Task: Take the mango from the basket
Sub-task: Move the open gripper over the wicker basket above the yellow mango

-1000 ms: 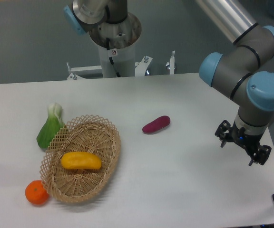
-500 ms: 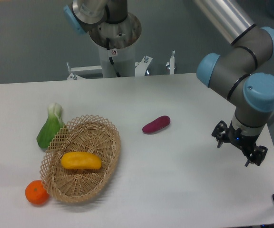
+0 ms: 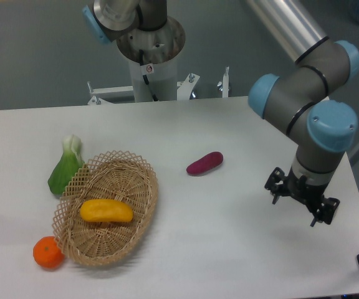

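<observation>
A white desk (image 3: 229, 249) fills most of the view, with a grey floor and the arm's metal base column behind it. The arm reaches in from the upper right, and its gripper (image 3: 297, 203) hangs low over the right side of the desk, jaws spread wide and holding nothing, touching nothing. The basket (image 3: 143, 208) sits on the left part of the desk, well apart from the gripper. The mango (image 3: 106, 211) lies on its side in the middle of the basket. A green leafy vegetable (image 3: 65, 167) rests just beside the basket's upper left rim, a purple oblong vegetable (image 3: 205, 163) lies alone between basket and gripper, and a small orange (image 3: 47, 253) sits against the basket's lower left edge. Compared with a second ago, the gripper has shifted left and slightly lower, toward the basket; the produce has not moved.
</observation>
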You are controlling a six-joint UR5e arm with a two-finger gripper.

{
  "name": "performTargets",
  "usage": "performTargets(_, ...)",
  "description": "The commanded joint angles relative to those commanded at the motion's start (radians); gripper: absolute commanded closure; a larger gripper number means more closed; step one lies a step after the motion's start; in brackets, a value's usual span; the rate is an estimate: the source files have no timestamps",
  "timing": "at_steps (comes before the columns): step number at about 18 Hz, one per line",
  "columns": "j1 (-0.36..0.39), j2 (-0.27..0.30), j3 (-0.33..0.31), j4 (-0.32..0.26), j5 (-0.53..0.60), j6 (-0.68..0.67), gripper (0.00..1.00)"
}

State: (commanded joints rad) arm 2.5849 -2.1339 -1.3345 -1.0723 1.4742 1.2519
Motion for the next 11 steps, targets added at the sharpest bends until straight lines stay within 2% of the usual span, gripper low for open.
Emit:
performTargets(5, -0.097, 0.063, -0.104, 0.015, -0.008, -0.063, 0.0)
performTargets(9, -0.195, 0.107, -0.199, 0.115, -0.006, -0.063, 0.0)
performTargets(11, -0.23, 0.123, -0.213, 0.132, -0.008, -0.065, 0.0)
